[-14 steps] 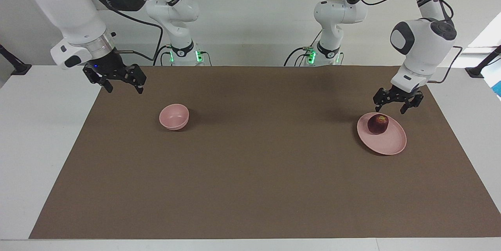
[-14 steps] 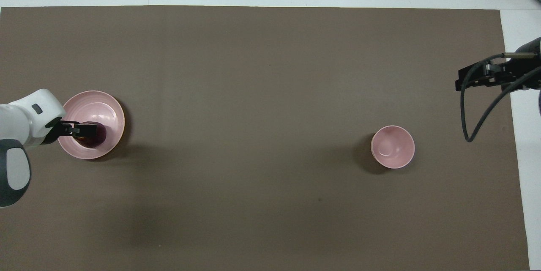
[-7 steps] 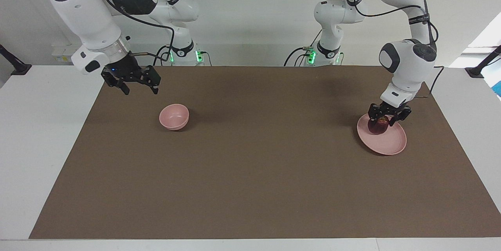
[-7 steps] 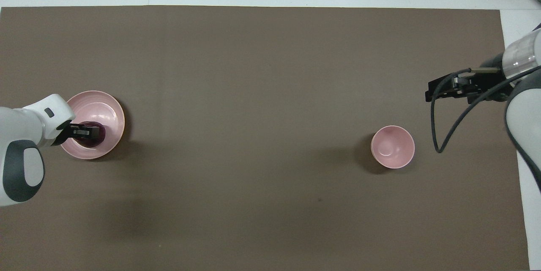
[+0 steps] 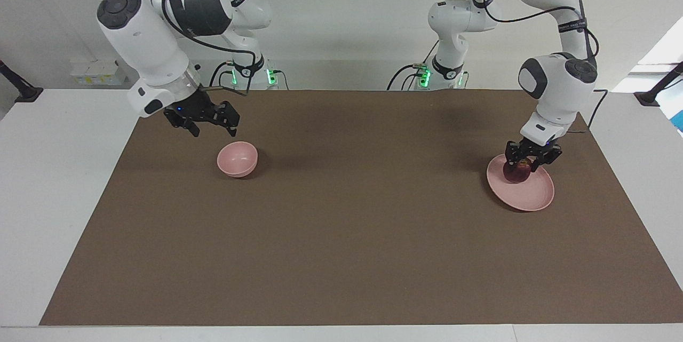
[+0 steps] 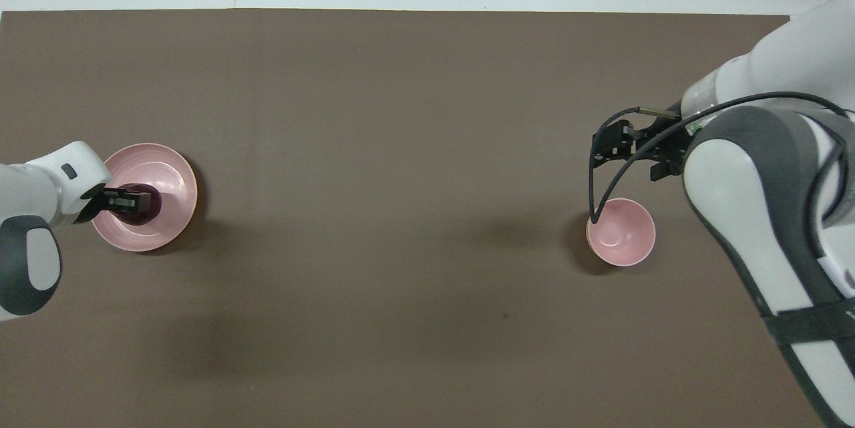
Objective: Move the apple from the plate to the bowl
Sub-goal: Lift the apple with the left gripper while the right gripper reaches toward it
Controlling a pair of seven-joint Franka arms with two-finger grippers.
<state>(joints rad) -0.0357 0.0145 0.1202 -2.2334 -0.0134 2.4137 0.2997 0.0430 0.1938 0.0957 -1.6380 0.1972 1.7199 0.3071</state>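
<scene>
left gripper (image 5: 525,163) clamped on apple (image 5: 516,172) on plate (image 5: 528,195), right gripper (image 5: 212,129) spread

White rounded arm links, dark grey joint caps (black cables trailing), black grippers.

Facing view: high camera across the surface (image 5: 341,256), looking toward both robot bases, which stand along its top edge; moderately distant, taking in the whole brown mat and both arms.

Overhead view: camera high above the robots' end, looking forward and steeply down; arms enter from the left and right edges.

Shared: the mat, the plate (image 5: 528,195) (image 6: 170,171) and the bowl (image 5: 237,159) (image 6: 621,233), appearing at reversed sides.
</scene>
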